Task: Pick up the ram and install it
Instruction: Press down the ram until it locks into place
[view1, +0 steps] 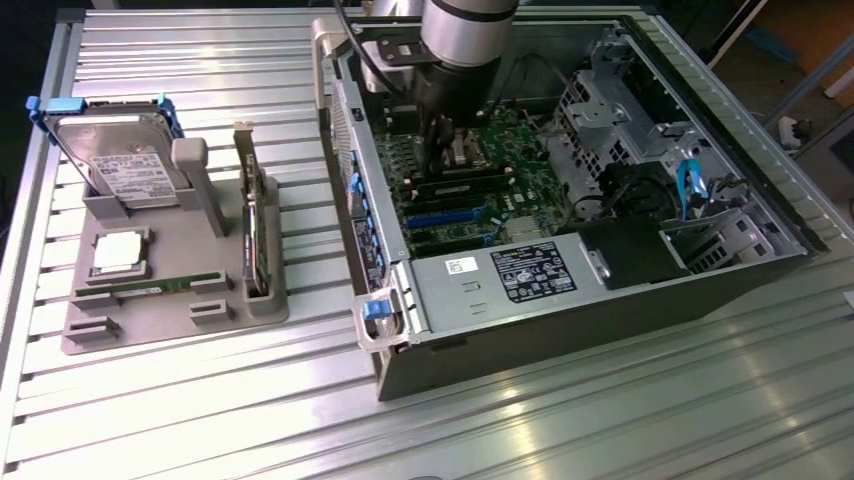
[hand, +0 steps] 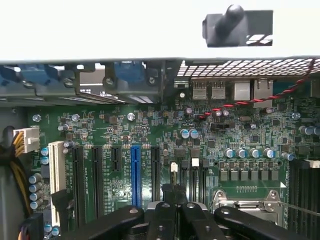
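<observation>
The black gripper (hand: 175, 192), fingers pressed together, hangs over the green motherboard (hand: 150, 135) inside the open black computer case (view1: 587, 300).

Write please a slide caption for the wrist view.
Shut claw poised above the motherboard, near its blue slot.

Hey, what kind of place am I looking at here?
Probably a robotics lab bench for PC assembly: an open computer case on a ribbed metal table, a grey fixture holding a hard drive, and a robot arm.
</observation>
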